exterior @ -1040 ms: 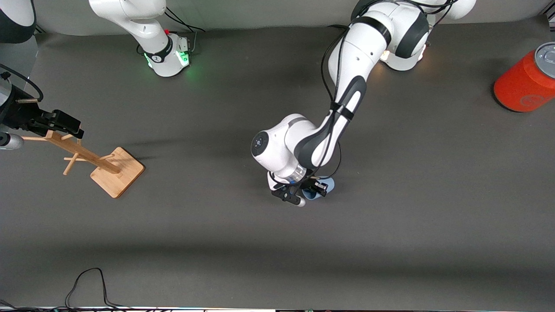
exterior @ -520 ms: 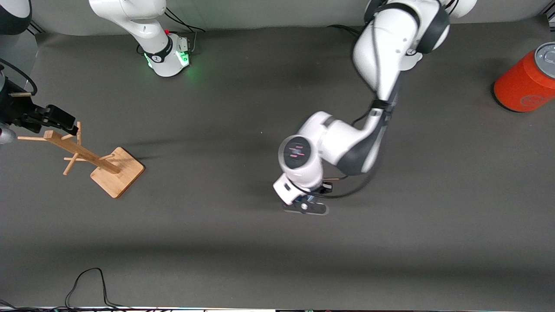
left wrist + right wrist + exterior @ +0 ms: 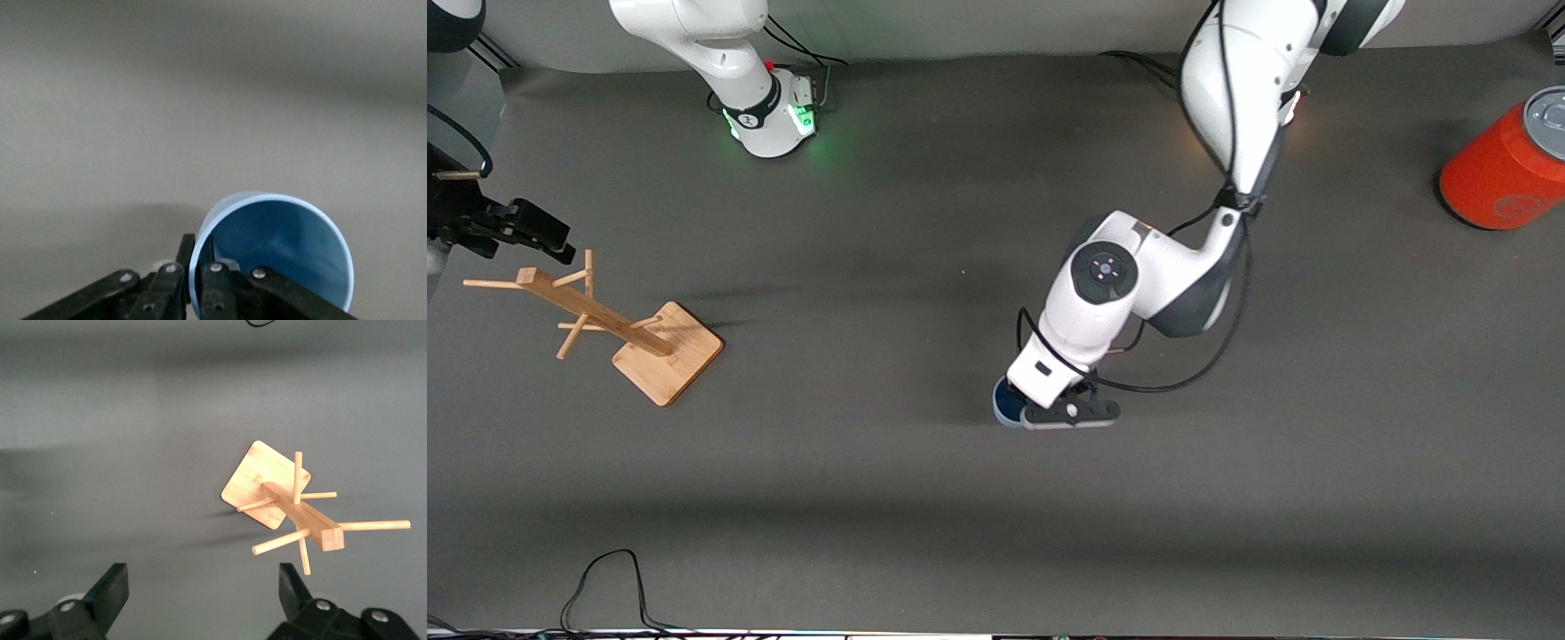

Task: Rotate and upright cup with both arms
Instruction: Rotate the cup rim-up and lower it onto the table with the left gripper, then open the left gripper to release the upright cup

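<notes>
The small light-blue cup (image 3: pixel 1007 405) is near the table's middle, mostly hidden under the left arm's hand. Only part of its rim and dark-blue inside show in the front view. My left gripper (image 3: pixel 1060 412) is shut on the cup's rim. In the left wrist view its fingers (image 3: pixel 215 277) pinch the rim wall, one inside and one outside, and the cup (image 3: pixel 280 250) shows its open mouth. I cannot tell whether the cup rests on the table. My right gripper (image 3: pixel 520 229) is open and empty over the right arm's end of the table, and it also shows in the right wrist view (image 3: pixel 203 590).
A wooden peg rack (image 3: pixel 596 313) on a square base stands upright just under the right gripper and shows in the right wrist view (image 3: pixel 293 507). A large orange-red can (image 3: pixel 1504 169) with a grey lid lies at the left arm's end. A black cable (image 3: pixel 605 582) loops at the near edge.
The left arm's wrist has swung round and turned the cup, so its open mouth now shows from above. The right gripper has drawn away from the rack's top.
</notes>
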Tool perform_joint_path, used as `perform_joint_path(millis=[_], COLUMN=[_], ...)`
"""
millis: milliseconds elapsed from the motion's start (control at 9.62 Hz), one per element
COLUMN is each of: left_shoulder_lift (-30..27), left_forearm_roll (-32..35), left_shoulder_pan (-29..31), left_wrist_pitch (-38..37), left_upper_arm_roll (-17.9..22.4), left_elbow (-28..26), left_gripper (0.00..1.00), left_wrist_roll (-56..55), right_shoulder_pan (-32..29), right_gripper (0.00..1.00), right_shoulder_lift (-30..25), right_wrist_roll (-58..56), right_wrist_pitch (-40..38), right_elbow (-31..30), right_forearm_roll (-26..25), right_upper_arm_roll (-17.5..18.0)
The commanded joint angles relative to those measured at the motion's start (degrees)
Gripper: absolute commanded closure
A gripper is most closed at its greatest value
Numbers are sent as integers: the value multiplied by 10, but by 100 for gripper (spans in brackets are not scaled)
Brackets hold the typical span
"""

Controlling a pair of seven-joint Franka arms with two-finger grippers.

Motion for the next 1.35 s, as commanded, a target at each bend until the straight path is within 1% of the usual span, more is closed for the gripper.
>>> perform_joint_path(millis=[0, 208, 312, 416, 520, 624, 728, 832, 936, 1040, 1144, 1248], left_shoulder_lift=[-33, -24, -23, -23, -29, -47, -71, -101, -141, -180, -213, -243], left_forearm_roll=[5, 16, 16, 16, 16, 16, 16, 16, 16, 15, 18, 43], left_shoulder_pan=[-22, -23, -22, -22, -22, -17, -14, 0, 25, 62, 91, 120], left_wrist_pitch=[58, 64, 63, 62, 52, 20, -22, -66, -111, -167, -205, -239], left_upper_arm_roll=[9, 10, 10, 10, 10, 10, 11, 17, 18, 18, 19, 19], left_elbow=[-95, -107, -107, -107, -102, -97, -88, -85, -86, -88, -91, -94], left_gripper=[100, 100, 100, 1, 0, 0, 0, 0, 0, 0, 0, 0], left_wrist_roll=[-16, -21, -22, -33, -45, -46, -42, -33, 3, 49, 62, 66], right_shoulder_pan=[-1, -1, -1, -1, 0, -1, -1, -2, -5, -5, -4, -4], right_gripper=[0, 0, 0, 0, 0, 0, 0, 0, 0, 0, 0, 0], right_shoulder_lift=[18, 23, 21, 20, 20, 22, 23, 23, 27, 34, 36, 36], right_wrist_roll=[-21, -26, -52, -57, -57, -58, -59, -59, -61, -60, -58, -55], right_wrist_pitch=[14, 25, 25, 25, 25, 25, 26, 26, 25, 25, 22, 21], right_elbow=[-4, -2, -3, -4, -6, -6, -5, -4, -3, -1, 1, 6], right_forearm_roll=[32, 33, 34, 35, 34, 35, 49, 79, 83, 84, 83, 83], right_upper_arm_roll=[-2, -2, -3, -4, -6, -7, -7, -8, -8, -7, -7, -7])
